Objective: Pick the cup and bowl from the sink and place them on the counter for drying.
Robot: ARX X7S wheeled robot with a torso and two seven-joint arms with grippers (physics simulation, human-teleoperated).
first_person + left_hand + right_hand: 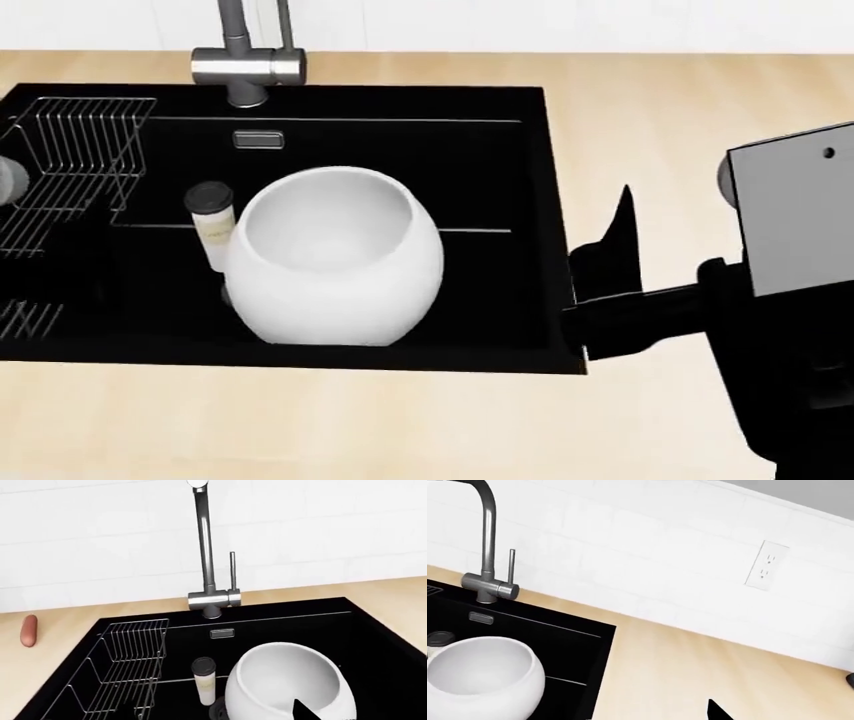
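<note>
While we look down from the head camera, our right pincer (617,262) hangs nearest, over the beige surface (667,140) just beside the right rim of the black sink (494,180). Both dark fingers and part of the arm show, its jaws are spread apart, and nothing is seen in its hold. Our left pincer (308,712) appears as two dark tips in the left wrist view, close to the bowl; its jaws are spread apart too. Inside the sink sits the large white bowl (334,258), tilted with its mouth facing up. Just beside it on the left stands the slim cream cup (211,222) with its dark lid. A wire rack (67,160) fills the sink's left part. Farthest back, the grey faucet (247,65) rises from the rim before the white tiled wall (627,535).
</note>
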